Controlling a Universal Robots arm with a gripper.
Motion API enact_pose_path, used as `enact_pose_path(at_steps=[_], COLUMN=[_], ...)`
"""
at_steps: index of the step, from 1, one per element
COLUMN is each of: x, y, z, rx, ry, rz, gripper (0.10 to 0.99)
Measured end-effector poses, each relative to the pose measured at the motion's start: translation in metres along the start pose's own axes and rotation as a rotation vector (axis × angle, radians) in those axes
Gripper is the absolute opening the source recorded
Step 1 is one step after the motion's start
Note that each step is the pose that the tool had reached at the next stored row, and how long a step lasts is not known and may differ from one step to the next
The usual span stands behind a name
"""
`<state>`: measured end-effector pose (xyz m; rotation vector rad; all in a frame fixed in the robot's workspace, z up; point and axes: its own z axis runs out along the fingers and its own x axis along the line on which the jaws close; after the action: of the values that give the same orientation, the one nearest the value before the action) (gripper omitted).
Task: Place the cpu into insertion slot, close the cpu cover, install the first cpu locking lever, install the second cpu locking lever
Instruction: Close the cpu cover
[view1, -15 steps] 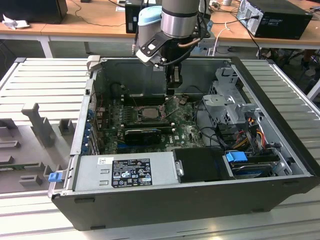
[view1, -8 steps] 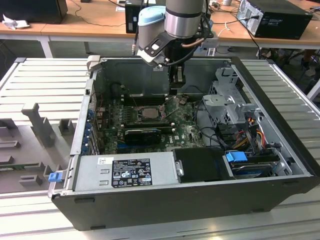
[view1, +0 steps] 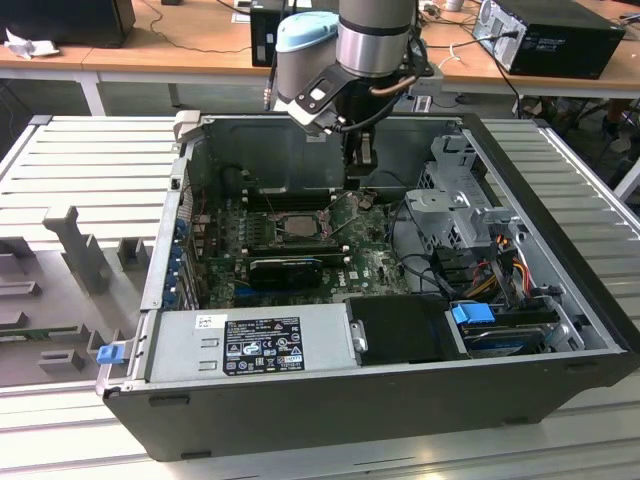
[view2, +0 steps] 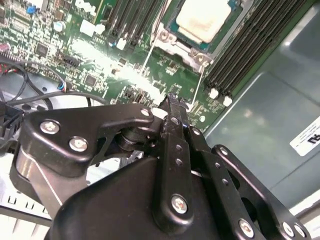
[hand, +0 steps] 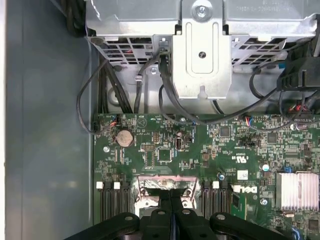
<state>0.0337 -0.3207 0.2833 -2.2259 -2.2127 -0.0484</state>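
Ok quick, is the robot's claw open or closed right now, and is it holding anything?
Gripper: closed, its fingers pressed together with nothing between them. The cpu lies on the board, not in its grip.

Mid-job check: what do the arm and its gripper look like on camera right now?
The arm is a silver-grey tube with a pale blue joint cap and a black wrist section, where a dark cable loops. The gripper is matte black: flat linkage bars pinned with silvery screws, tapering to two slim fingers.
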Motion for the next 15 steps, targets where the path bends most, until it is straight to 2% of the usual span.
enact_pose_path(at_steps=[7, 15], x=[0.0, -0.0001], y=[0.0117, 0.0139], z=[0.0068, 0.0093], rx=[-0.002, -0.002], ry=[0.0002, 0.0002], rz=[-0.001, -0.001], gripper=[0.106, 0.106])
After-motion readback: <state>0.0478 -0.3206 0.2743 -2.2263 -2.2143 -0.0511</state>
